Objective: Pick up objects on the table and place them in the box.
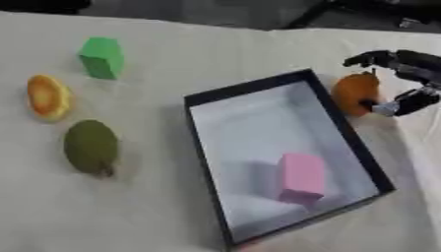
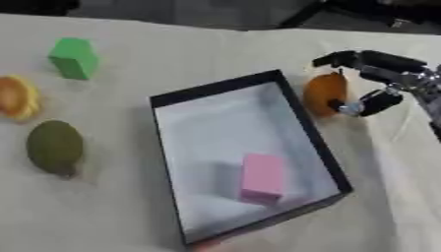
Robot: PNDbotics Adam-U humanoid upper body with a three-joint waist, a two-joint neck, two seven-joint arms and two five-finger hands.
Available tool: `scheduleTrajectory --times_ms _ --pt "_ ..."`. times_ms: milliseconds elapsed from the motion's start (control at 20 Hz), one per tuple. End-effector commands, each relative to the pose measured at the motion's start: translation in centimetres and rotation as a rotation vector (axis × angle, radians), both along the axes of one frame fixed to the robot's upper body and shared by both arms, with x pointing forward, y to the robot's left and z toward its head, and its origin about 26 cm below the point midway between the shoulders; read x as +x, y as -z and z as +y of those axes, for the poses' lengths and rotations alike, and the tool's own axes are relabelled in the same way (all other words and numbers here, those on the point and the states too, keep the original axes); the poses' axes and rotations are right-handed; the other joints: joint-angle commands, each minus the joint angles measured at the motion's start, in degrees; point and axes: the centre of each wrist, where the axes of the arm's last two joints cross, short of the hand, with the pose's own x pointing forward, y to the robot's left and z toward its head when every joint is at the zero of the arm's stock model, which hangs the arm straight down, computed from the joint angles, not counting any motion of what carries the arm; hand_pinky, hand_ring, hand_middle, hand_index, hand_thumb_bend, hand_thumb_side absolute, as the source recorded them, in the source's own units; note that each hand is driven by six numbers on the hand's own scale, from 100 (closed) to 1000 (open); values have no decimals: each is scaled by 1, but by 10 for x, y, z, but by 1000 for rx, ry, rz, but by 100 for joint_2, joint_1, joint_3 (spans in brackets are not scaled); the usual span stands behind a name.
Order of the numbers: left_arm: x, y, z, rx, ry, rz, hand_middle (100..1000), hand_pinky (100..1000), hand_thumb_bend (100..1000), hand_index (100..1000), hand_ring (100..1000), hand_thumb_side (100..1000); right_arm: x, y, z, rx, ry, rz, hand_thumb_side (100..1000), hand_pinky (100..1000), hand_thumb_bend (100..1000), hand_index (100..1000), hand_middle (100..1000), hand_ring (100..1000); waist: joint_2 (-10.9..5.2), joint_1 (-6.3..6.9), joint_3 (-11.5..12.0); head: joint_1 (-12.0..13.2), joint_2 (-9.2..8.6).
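Cream tablecloth (image 1: pixel 215 54) under dark floor (image 1: pixel 198 10) beyond

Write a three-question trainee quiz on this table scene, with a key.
1. True or false: the pink block lies inside the box.
2. Which item is the right hand at? A green block B orange fruit C olive fruit
3. Fill in: the green block stands on the box's ____ side.

Key: 1 true; 2 B; 3 left.

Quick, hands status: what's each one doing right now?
Right hand: open at the orange fruit, beside the box.
Left hand: not in view.
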Motion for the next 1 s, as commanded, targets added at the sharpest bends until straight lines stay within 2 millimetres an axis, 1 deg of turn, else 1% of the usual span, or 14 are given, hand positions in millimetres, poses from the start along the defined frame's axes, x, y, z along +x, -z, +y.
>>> scheduleTrajectory --times_ms 50,100,300,450,600,750,850,900,1000 --pt "-2 -11 0 17 9 -31 757 701 181 849 830 740 -1 -12 -6 -220 -161 84 100 882 337 974 892 944 -5 -75 24 -27 -91" --pt "-2 -11 0 17 8 -31 756 701 181 848 830 741 -1 -10 -7 -227 -154 89 190 882 296 973 892 944 0 -79 29 -28 -95" --pt "-2 -10 0 14 8 -28 754 701 181 848 829 741 -4 -7 -14 -256 -114 100 226 881 344 967 880 937 -3 -85 16 -18 -79" --pt "-3 -9 0 13 7 -24 753 701 181 848 830 741 -6 -6 -16 -283 -94 99 242 878 350 946 855 929 -17 -75 -10 -8 -63" --pt "-3 -8 0 14 7 -22 753 701 181 848 830 740 -7 -3 -16 -304 -91 93 254 867 327 886 763 917 -35 -63 -39 -4 -35" --pt "-3 -8 0 15 7 -24 752 701 180 848 830 739 -7 -1 -13 -300 -100 75 257 853 289 796 653 889 -49 -47 -54 -7 -24" --pt "-3 -8 0 15 7 -23 752 701 180 848 830 738 -6 0 -9 -292 -114 63 260 847 273 775 627 877 -61 -38 -62 -9 -13" --pt "-3 -8 0 15 7 -22 752 701 180 848 830 738 -6 0 -7 -286 -124 58 247 837 223 733 581 854 -71 -35 -65 -9 -4" --pt "-3 -7 0 15 7 -21 752 701 181 847 830 737 -5 0 -1 -268 -147 43 228 828 163 703 550 837 -95 -30 -76 -7 12"
